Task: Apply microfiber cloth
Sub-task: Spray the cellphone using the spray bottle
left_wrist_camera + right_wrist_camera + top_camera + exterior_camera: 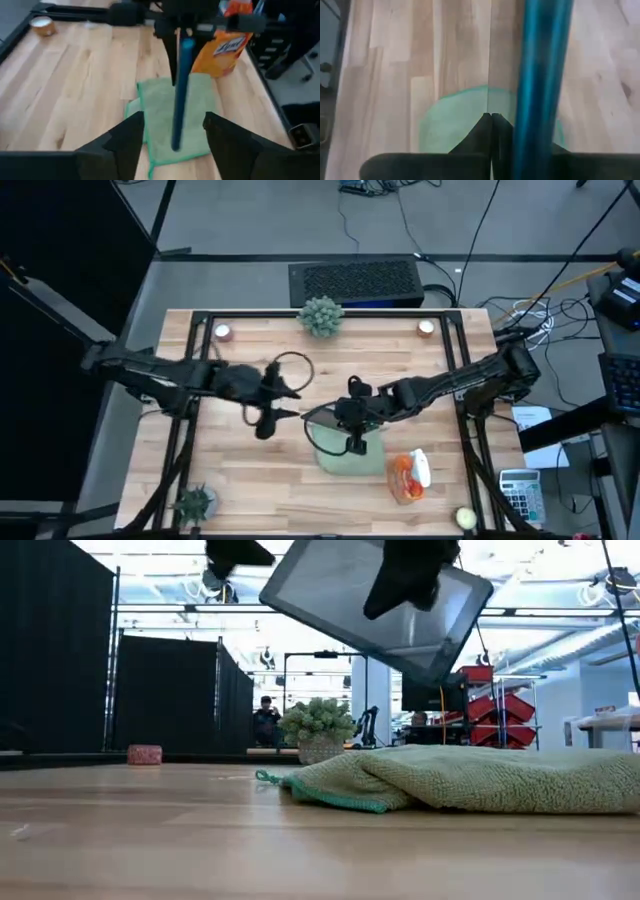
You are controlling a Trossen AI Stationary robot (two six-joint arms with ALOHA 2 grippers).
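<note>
The microfiber cloth (352, 454) lies crumpled and partly folded on the tabletop (250, 480), near the front edge, w/ the orange spray bottle (408, 477) just beside it on the right. The right end effector (352, 420) hangs directly over the cloth, fingers pinching a dark tablet (375, 602) by its edge; the low view shows the tablet tilted in the air, well clear of the fabric. The left end effector (268, 405) sits to the cloth's left at about tablet height; its wrist view shows the fingers (118, 145) spread, empty, pointing at the tablet's edge and the cloth beyond. Judging from this, the cloth hasn't been picked up yet, so wiping hasn't begun. Risks: the tablet is held only at one edge and at an angle, so pushing a cloth against it could twist it in the pinch or knock it loose onto the tabletop. Also, the cloth is bunched, so a grab may catch only one fold and drag the rest, maybe nudging the bottle. Plant ball (320, 315) at the back is well apart, no issue.
</note>
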